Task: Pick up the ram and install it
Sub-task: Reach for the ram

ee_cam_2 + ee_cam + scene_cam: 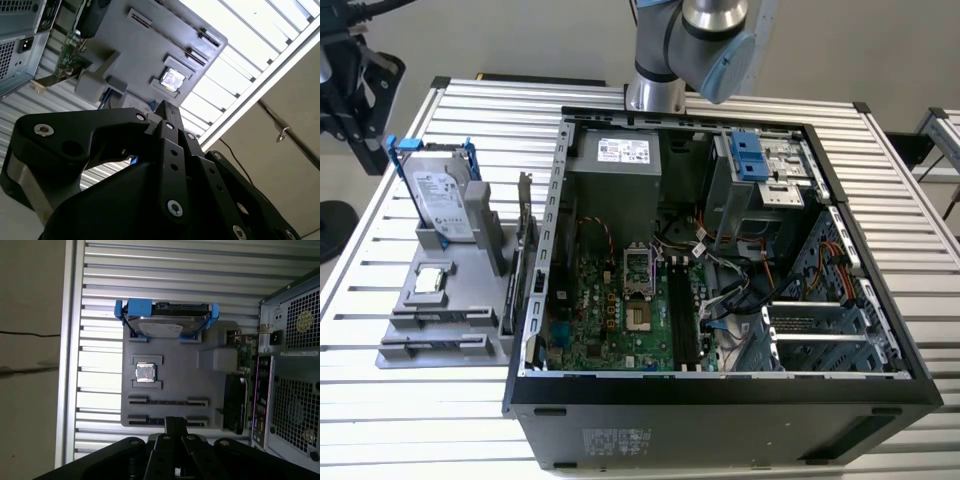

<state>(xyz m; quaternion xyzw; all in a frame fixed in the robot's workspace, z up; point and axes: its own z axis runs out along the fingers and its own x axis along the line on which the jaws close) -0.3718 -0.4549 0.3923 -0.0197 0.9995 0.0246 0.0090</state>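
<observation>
**Ram on the tray, gripper high above, holding nothing**

Exterior view: open computer case on a slatted table. Grey tray sits just beside the case at its 9 o'clock.

On the tray:
- hard drive, upright in a blue bracket at the 12 o'clock end
- chip, mid-tray
- two holder rows at the 6 o'clock end

A card stands on edge between tray and case wall. Arm sits at the case's 12 o'clock.

Ram: in the first wrist view it is a thin dark strip, edge-on, in the holder row next to the chip, on the side away from the hard drive. The outer row shows a similar dark line, partly behind the gripper. Can't tell what that is.

Gripper: looks down on the tray from well above, touching nothing. Jaws are closed together with nothing between them. In the second wrist view the fingertips meet in one point. In the first wrist view the tip overlaps the outer holder row.

Motherboard lies flat inside the case, with long black slots on its 3 o'clock side. Can't tell whether anything is seated in them.
</observation>
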